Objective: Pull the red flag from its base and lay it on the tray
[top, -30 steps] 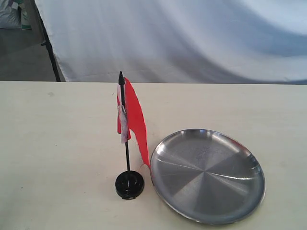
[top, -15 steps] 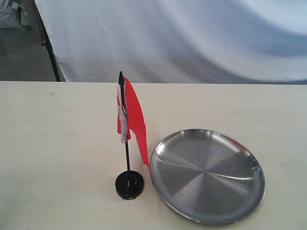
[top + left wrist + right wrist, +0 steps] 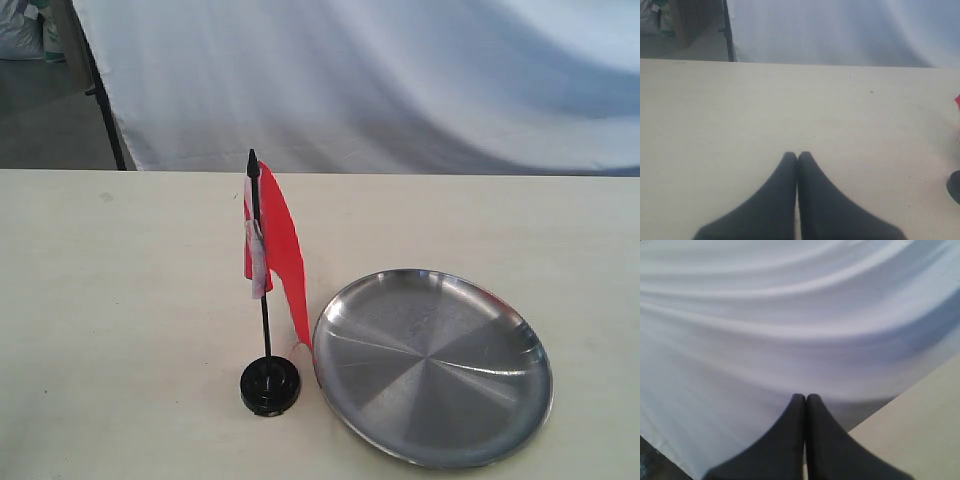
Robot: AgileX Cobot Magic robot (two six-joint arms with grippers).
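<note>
Pale tabletop (image 3: 740, 110) lies beyond the left gripper (image 3: 797, 156), black jaws pressed together on nothing; the right gripper (image 3: 805, 398), likewise closed and empty, faces a white cloth backdrop (image 3: 790, 315). Farther out, the small red cloth flag (image 3: 282, 235) on its thin black pole (image 3: 265, 322) stands upright in a round black plastic base (image 3: 269, 388), just left of the large shiny steel tray (image 3: 430, 372). Cloth looks limp; pinch the stiff pole below it.

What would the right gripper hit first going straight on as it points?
Probably the white backdrop cloth: the right gripper aims straight at it, with nothing between, though depth is unclear.
</note>
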